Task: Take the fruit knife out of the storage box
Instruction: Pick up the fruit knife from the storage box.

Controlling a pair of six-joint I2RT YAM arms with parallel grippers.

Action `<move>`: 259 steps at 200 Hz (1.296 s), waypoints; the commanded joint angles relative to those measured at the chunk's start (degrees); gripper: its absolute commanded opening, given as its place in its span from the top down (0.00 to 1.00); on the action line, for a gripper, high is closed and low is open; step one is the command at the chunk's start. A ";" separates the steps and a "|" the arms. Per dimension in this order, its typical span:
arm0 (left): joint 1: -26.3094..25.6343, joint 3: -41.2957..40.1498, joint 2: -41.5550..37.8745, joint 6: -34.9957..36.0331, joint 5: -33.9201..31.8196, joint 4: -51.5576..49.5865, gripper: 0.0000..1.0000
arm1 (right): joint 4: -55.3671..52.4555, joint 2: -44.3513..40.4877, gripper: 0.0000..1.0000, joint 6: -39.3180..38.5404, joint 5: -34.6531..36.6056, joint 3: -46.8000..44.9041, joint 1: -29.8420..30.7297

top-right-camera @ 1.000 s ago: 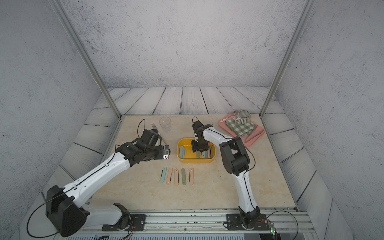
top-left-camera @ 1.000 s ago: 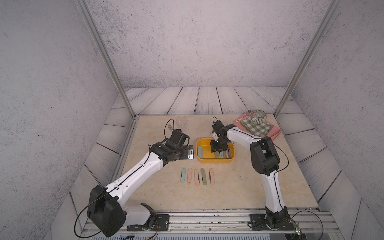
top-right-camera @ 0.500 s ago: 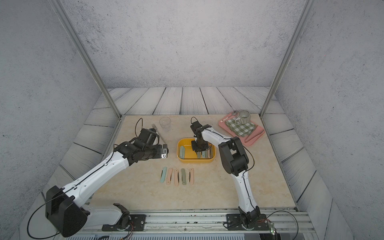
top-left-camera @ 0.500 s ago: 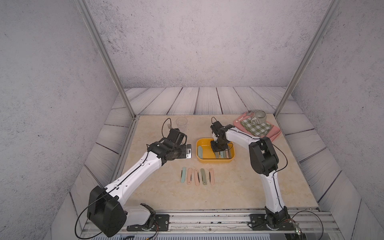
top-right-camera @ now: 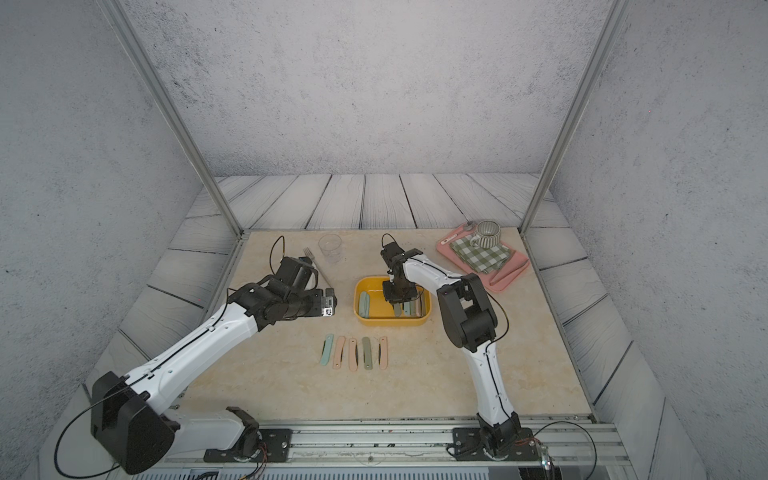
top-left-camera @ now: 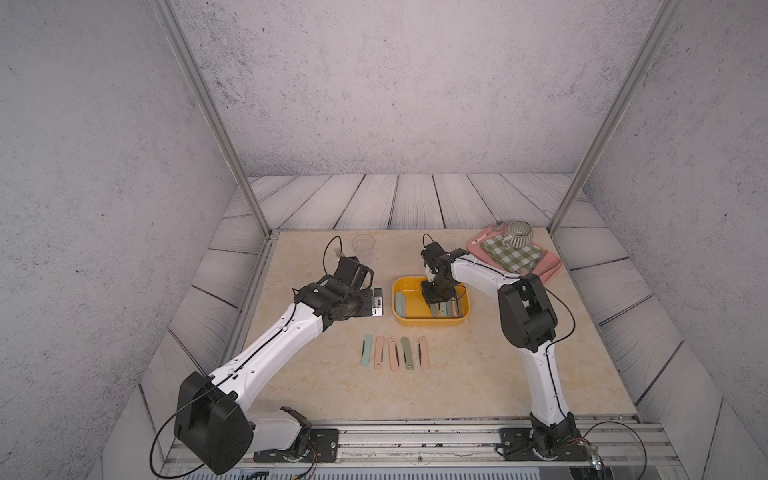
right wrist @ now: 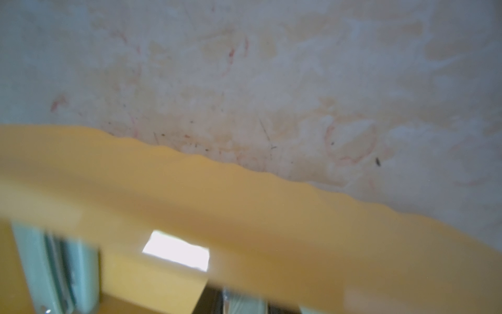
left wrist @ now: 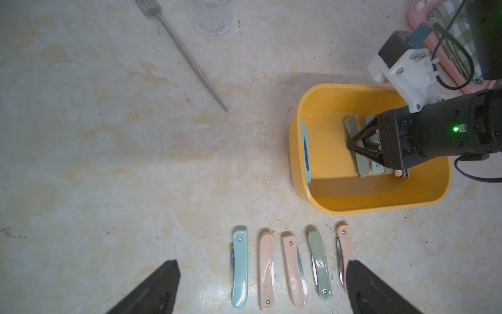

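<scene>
The yellow storage box (top-left-camera: 432, 320) (left wrist: 353, 201) stands mid-table. My right gripper (top-left-camera: 434, 303) (left wrist: 350, 143) reaches down into it, shut on a pale green folded fruit knife (left wrist: 361, 164) lying on the box floor. More folded knives lie beside that one, partly hidden under the gripper. A teal knife (top-left-camera: 400, 302) (right wrist: 54, 266) leans on the box's left wall. My left gripper (top-left-camera: 372, 309) (left wrist: 262, 288) hovers left of the box, open and holding nothing, with its dark fingertips (left wrist: 165, 285) wide apart.
Several folded knives (top-left-camera: 395, 352) (left wrist: 292, 266) lie in a row in front of the box. A fork (left wrist: 184, 51) and a clear glass (top-left-camera: 363, 247) sit at the back left. A pink tray (top-left-camera: 546, 268) with a checked cloth and a striped mug (top-left-camera: 517, 235) is at the back right.
The right gripper's jaws have closed inside the box onto the knife. The left arm has hardly moved.
</scene>
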 commanded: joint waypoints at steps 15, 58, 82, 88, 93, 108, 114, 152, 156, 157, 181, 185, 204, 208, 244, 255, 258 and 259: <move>0.43 0.82 -0.71 0.08 -0.50 0.10 0.01 | -2.32 -2.12 0.91 -0.22 0.98 1.83 0.37; 0.44 0.88 -0.64 0.10 -0.73 0.18 0.01 | -3.24 -4.30 0.91 -0.14 1.00 2.70 0.37; 0.44 0.71 -0.65 0.04 -0.68 0.22 0.01 | -3.50 -6.03 0.91 -0.07 1.08 2.81 0.41; 0.44 0.66 -0.65 0.06 -0.62 0.22 0.01 | -3.60 -6.41 0.91 -0.01 1.09 2.81 0.41; 0.48 0.66 -0.64 0.08 -0.62 0.22 0.01 | -3.73 -6.80 0.91 -0.04 1.02 2.81 0.39; 0.43 0.57 -0.65 0.06 -0.62 0.38 0.01 | -4.09 -7.93 0.91 0.01 1.09 2.81 0.40; 0.43 0.57 -0.65 0.18 -0.67 0.44 0.01 | -4.36 -8.46 0.91 0.08 1.00 2.81 0.34; 0.52 0.64 -0.63 0.52 -0.74 0.66 0.01 | -5.79 -13.15 0.92 0.35 0.60 1.06 0.74; 0.52 0.70 -0.54 0.53 -0.73 0.66 0.01 | -5.98 -13.71 0.92 0.37 0.56 0.64 0.80; 0.52 0.72 -0.50 0.54 -0.73 0.71 0.01 | -6.02 -13.86 0.92 0.45 0.47 0.54 0.87; 0.61 1.18 -0.26 0.92 -0.52 0.83 0.01 | -6.84 -18.34 0.92 1.01 0.04 -3.01 2.18; 0.57 1.11 -0.25 0.97 -0.50 0.90 0.01 | -6.85 -19.09 0.92 1.22 -0.01 -3.78 2.50; 0.80 1.27 -0.08 1.12 -0.13 1.17 0.01 | -6.44 -22.86 0.92 2.12 0.29 -8.20 4.46; 0.79 1.40 0.03 1.15 0.00 1.12 0.01 | -6.44 -23.59 0.92 2.50 0.12 -9.09 4.83; 0.87 1.60 0.49 1.39 0.60 1.19 0.01 | -5.42 -30.18 0.92 4.87 1.08 -17.86 9.13; 0.96 1.63 0.70 1.46 0.80 1.27 0.01 | -4.61 -32.08 0.91 5.70 1.15 -20.92 10.26; 0.96 1.69 0.75 1.51 0.84 1.28 0.01 | -4.31 -32.55 0.92 5.96 1.12 -21.80 10.53; 0.96 1.70 0.80 1.51 0.89 1.28 0.01 | -4.22 -32.69 0.92 6.05 1.10 -22.06 10.62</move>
